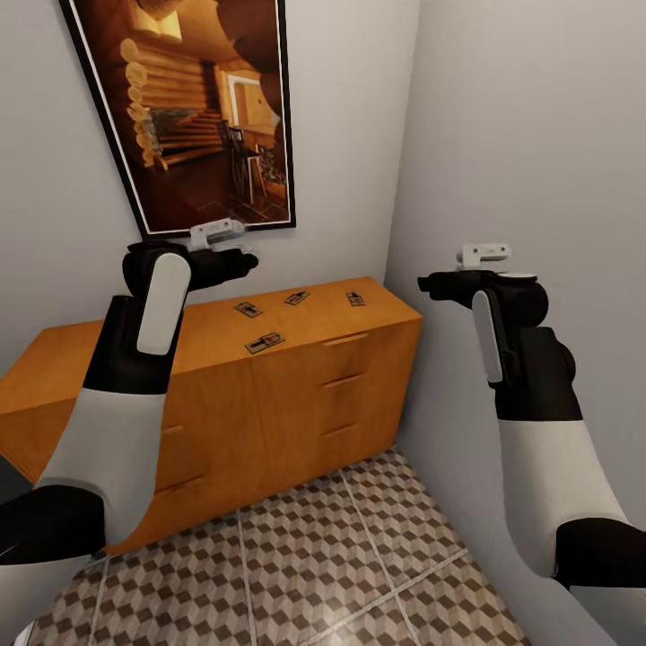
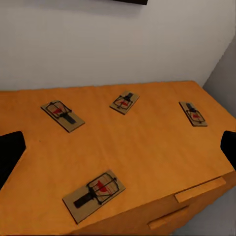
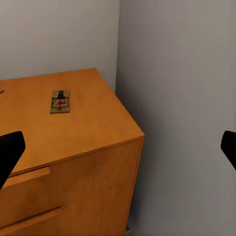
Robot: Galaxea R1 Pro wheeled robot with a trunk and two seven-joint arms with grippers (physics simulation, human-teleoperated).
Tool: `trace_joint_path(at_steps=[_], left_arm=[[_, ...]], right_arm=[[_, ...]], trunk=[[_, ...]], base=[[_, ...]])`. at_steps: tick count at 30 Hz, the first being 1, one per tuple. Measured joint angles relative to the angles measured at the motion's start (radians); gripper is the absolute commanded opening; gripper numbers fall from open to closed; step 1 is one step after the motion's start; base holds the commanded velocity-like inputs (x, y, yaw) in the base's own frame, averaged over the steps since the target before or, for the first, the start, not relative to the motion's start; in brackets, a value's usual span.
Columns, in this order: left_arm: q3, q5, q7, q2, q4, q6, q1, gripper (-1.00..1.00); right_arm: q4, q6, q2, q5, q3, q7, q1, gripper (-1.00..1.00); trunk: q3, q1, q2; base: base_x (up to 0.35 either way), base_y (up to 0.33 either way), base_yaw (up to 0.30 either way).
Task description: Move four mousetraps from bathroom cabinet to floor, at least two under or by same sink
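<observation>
Several mousetraps lie flat on top of the orange wooden cabinet [image 1: 314,395]: one near its front edge [image 1: 265,342], one further back [image 1: 248,309], one in the middle at the back [image 1: 297,297] and one towards the right end [image 1: 356,299]. My left gripper [image 1: 235,262] hovers open above the cabinet top, over the back left trap [image 2: 62,115], with the front trap [image 2: 94,195] below it. My right gripper [image 1: 435,285] hangs open in the air beside the cabinet's right end, looking at the rightmost trap [image 3: 61,101]. The cube-patterned floor [image 1: 359,556] spreads below. The sink is out of view.
A grey wall [image 1: 529,179] closes the corner right beside the cabinet's right end and my right arm. A large framed picture [image 1: 202,108] hangs on the back wall above the cabinet. The cabinet has drawer fronts with wooden handles [image 1: 345,339].
</observation>
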Motion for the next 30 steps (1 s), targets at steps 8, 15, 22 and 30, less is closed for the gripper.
trace_joint_path(at_steps=[8, 15, 22, 30], left_arm=[[-0.006, 0.006, 0.053, 0.014, -0.007, 0.004, 0.007, 1.00], [-0.006, 0.008, 0.059, 0.012, -0.011, 0.002, 0.014, 1.00], [-0.005, 0.008, 0.062, 0.011, -0.006, 0.001, 0.015, 1.00], [-0.006, 0.009, 0.063, 0.009, -0.003, 0.003, 0.027, 1.00]], right_arm=[[-0.002, -0.003, 0.001, -0.001, -0.001, -0.001, 0.013, 1.00], [-0.002, -0.005, 0.001, 0.001, -0.001, -0.002, 0.038, 1.00], [0.001, -0.006, 0.001, 0.002, -0.001, -0.003, 0.043, 1.00], [0.001, -0.008, 0.001, 0.003, 0.000, -0.003, 0.057, 1.00]], trunk=[[0.000, 0.000, 0.000], [0.000, 0.000, 0.000], [0.000, 0.000, 0.000], [0.000, 0.000, 0.000]], base=[[0.000, 0.000, 0.002], [0.000, 0.000, 0.159], [0.000, 0.000, 0.270], [0.000, 0.000, 0.282]])
